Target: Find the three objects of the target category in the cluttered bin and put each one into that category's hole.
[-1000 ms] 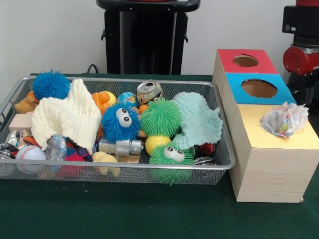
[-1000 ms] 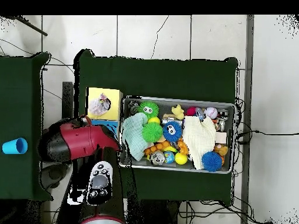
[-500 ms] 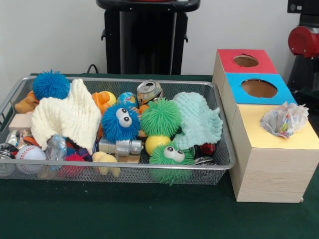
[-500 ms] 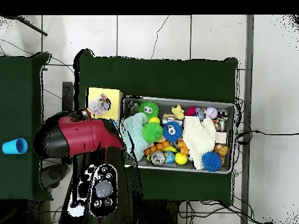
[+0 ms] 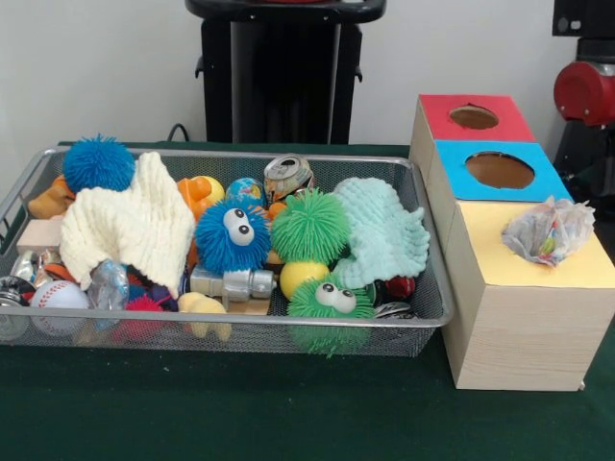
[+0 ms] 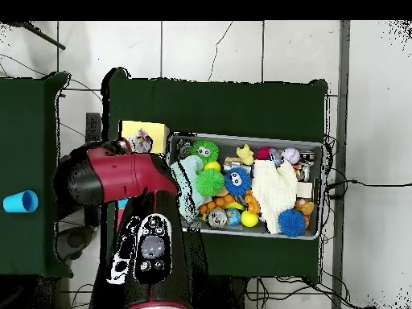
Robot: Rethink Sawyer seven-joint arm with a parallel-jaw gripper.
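Observation:
A wire mesh bin (image 5: pixel 423 315) holds a jumble: a crushed can (image 5: pixel 288 176), a cream cloth (image 5: pixel 130 226), a mint cloth (image 5: pixel 384 235), a blue fuzzy ball with eyes (image 5: pixel 231 235), green fuzzy balls (image 5: pixel 309 227), a yellow ball (image 5: pixel 300 276) and a baseball (image 5: pixel 58 295). To its right stands a wooden box with red (image 5: pixel 473 117), blue (image 5: pixel 498 170) and yellow (image 5: pixel 500 252) tops, each with a hole. A crumpled plastic bag (image 5: pixel 548 230) sits on the yellow top's hole. Only the red arm (image 6: pixel 113 177) shows, lying over the box; the gripper itself is hidden.
The arm's red joint (image 5: pixel 584 91) stands at the right edge behind the box. In the overhead view a blue cup (image 6: pixel 19 201) stands on a separate green table at the left. Green cloth covers the table (image 5: pixel 288 413) in front of the bin.
In the overhead view the red arm has swung toward the bin and now covers more of the box. The bag and the bin's contents have not moved.

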